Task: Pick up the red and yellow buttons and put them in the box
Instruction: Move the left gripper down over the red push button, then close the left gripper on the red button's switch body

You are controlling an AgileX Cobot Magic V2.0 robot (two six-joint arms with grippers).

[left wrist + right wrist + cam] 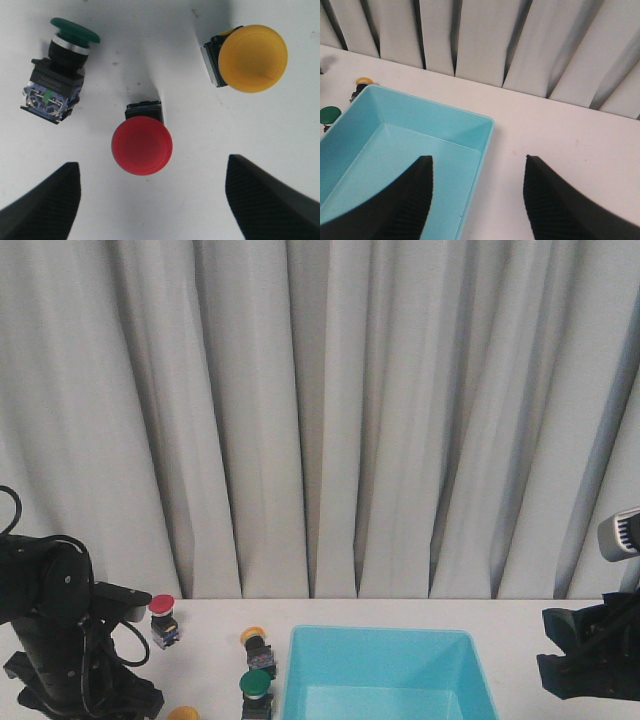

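In the left wrist view a red button stands cap-up on the white table, just ahead of my left gripper. That gripper is open with nothing between its fingers. A yellow button lies farther off to one side. From the front I see a red button and a yellow button left of the cyan box, and a yellow cap at the bottom edge. My right gripper hangs open well to the right of the box; a yellow button shows beyond the box.
Green-capped switches lie among the buttons, one beside the red button and one by the box's left wall. The left arm and right arm flank the table. A grey curtain closes the back.
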